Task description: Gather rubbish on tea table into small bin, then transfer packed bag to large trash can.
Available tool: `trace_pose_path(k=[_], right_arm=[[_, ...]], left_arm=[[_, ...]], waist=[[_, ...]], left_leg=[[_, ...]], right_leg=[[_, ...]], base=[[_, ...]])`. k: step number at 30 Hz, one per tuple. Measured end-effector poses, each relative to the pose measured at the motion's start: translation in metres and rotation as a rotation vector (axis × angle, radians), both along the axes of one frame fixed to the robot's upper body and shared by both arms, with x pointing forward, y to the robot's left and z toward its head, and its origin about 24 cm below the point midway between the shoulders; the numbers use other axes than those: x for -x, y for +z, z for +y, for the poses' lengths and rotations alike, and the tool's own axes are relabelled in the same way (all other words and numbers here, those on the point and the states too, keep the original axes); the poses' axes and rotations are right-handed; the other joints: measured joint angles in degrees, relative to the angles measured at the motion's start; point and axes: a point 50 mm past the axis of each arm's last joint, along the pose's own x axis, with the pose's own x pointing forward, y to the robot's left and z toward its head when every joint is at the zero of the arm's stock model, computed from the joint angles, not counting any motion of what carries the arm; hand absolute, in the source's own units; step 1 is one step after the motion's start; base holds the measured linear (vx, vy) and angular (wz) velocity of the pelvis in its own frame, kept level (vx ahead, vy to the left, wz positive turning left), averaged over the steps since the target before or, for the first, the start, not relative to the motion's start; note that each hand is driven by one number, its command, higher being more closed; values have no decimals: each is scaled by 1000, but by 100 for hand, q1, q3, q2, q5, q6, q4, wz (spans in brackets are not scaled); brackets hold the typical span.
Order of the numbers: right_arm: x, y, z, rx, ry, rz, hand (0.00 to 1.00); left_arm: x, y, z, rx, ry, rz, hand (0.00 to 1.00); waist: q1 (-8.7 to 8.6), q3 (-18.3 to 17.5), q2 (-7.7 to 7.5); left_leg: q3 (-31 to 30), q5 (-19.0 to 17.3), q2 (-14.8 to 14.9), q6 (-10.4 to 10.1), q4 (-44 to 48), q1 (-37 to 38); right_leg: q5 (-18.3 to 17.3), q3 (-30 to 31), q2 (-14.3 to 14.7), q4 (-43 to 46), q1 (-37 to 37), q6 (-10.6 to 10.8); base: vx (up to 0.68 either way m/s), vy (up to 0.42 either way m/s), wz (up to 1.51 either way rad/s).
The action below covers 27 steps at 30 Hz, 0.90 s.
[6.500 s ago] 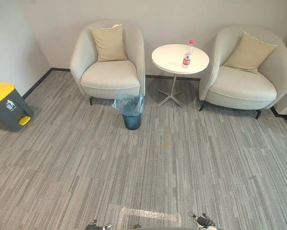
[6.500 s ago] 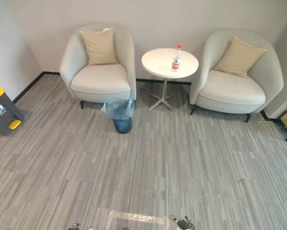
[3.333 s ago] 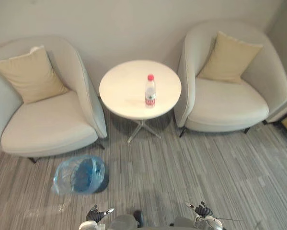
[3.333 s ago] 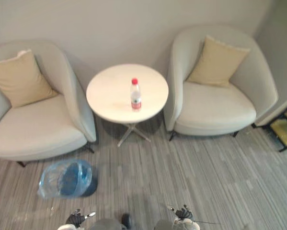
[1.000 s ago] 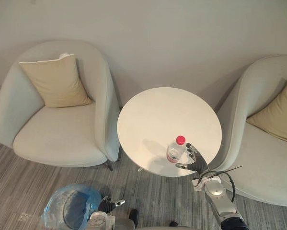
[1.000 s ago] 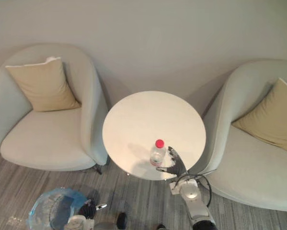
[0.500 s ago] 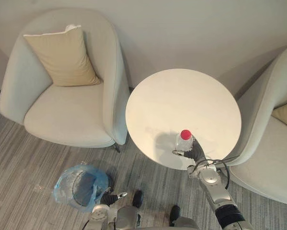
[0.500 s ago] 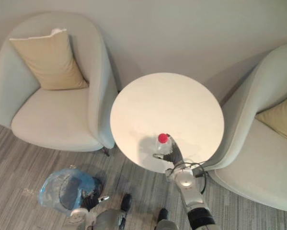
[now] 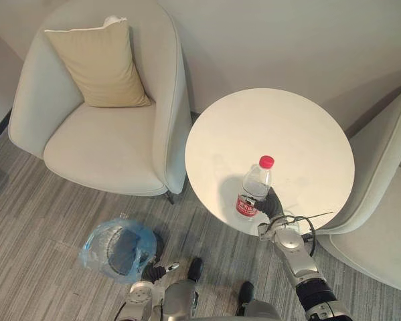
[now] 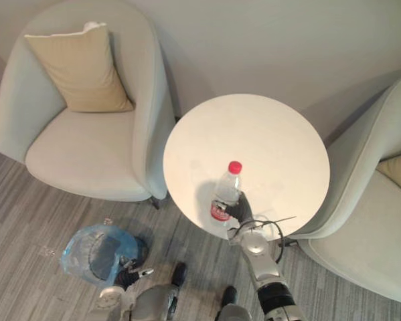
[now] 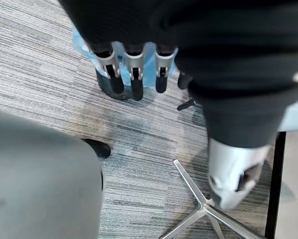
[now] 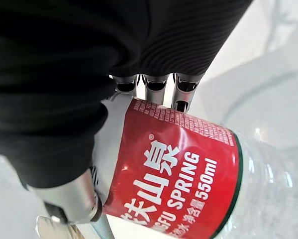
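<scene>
The round white tea table bore near its front edge a clear plastic water bottle with a red cap and label, and the small bin lined with a blue bag stood on the floor beside it. The right hand was curled round the bottle's labelled lower half. That looked a sound hold for a light, thin-walled, slippery thing that hard squeezing would probably dent. The left hand hung slack-fingered by the bin.

Clear bottle, red cap, red label with white lettering, white table, pale cream armchair, tan cushion, dark bin, translucent blue bag, grey streak-striped carpet, off-white wall, black ribbed cover on right hand.
</scene>
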Motion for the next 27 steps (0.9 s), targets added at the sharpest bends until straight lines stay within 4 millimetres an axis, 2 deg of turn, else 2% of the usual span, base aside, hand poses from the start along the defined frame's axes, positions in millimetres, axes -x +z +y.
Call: trace_pose_path(k=[7, 11, 15, 18, 27], right_arm=[[21, 13, -7, -18, -4, -67, 100], [30, 20, -7, -26, 11, -100, 100], [43, 12, -6, -42, 2, -67, 100], [48, 14, -4, -59, -4, -78, 100], [53, 12, -4, -25, -2, -70, 100]], left_arm=[[1, -1, 0, -13, -23, 10, 0], [3, -2, 1, -24, -41, 27, 0], [14, -7, 3, -35, -52, 70, 0], [18, -9, 3, -39, -60, 87, 0], [22, -11, 0, -40, -82, 109, 0]], waist=[[-31, -12, -8], [-125, -87, -51], [-280, -372, -80], [-352, -474, -81], [-385, -653, -103]], left_leg=[[154, -2, 19, -3, -19, 204], [251, 15, 31, -27, -24, 211], [347, 28, 63, -45, -81, 263], [476, 26, 69, -45, -108, 343], [574, 26, 110, -44, -124, 517]], right_leg=[[-19, 154, -6, -12, 111, 29], [-46, 266, -7, -57, 89, 67], [-38, 386, 20, -103, 88, 74], [-20, 492, 28, -109, 92, 86], [65, 586, 35, -217, 258, 107]], base=[[-57, 9, -14], [-78, 1, -14], [-36, 2, -14], [-10, 16, -22], [-19, 6, -6]])
